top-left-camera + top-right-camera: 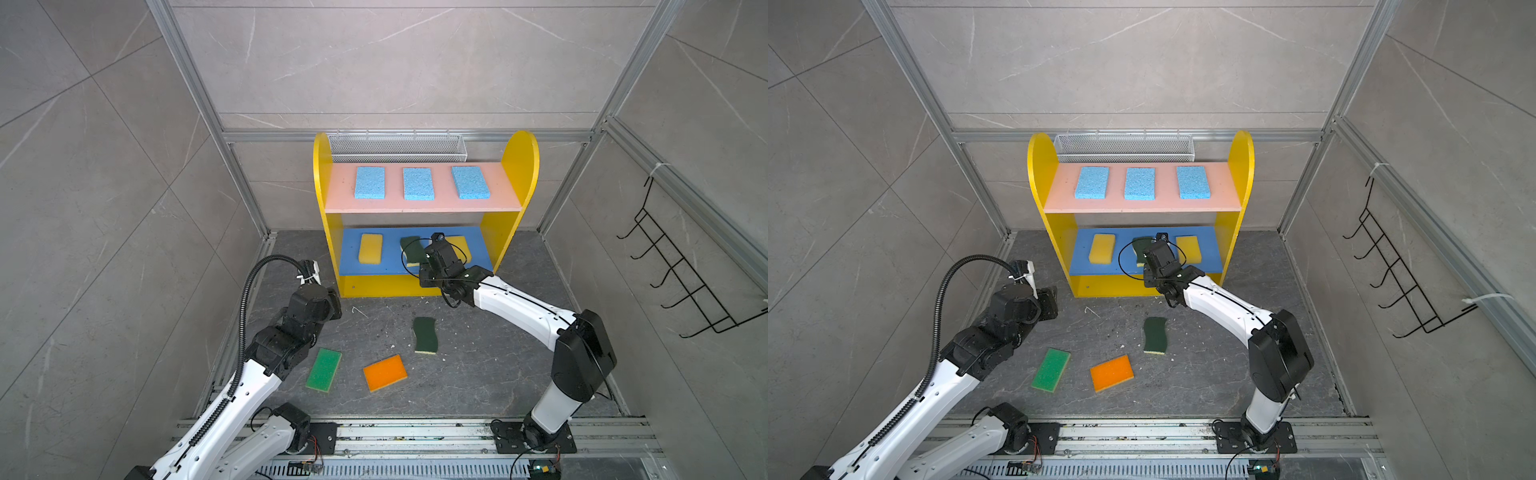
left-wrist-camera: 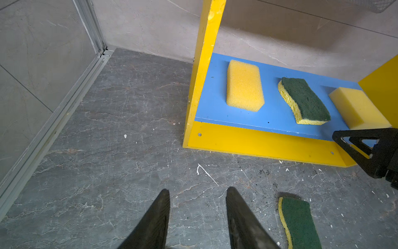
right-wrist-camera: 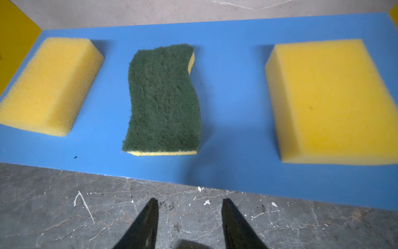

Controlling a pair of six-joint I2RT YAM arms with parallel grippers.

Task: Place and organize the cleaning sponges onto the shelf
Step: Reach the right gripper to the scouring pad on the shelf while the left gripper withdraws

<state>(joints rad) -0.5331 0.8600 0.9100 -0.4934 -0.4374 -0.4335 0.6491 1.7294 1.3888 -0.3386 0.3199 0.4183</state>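
Note:
The shelf [image 1: 515, 174] stands at the back. Three light blue cleaning sponges [image 1: 418, 184] lie in a row on its pink board. On the blue board [image 3: 232, 90] a dark-green wavy sponge [image 3: 163, 101] lies between two yellow sponges [image 3: 49, 86] [image 3: 331, 101]. My right gripper [image 3: 189, 200] hovers open and empty just in front of that board's front edge. My left gripper [image 2: 198, 189] is open and empty over the floor, left of the shelf. On the floor lie a second dark-green sponge [image 1: 425, 335], an orange sponge [image 1: 385, 372] and a bright green sponge [image 1: 323, 369].
A silver wire-mesh basket [image 1: 397, 145] hangs on the back wall behind the shelf. A black wire hook rack [image 1: 681, 274] hangs on the right wall. Grey tiled walls with aluminium posts close in the floor, and the arms' base rail [image 1: 415, 432] runs along the front.

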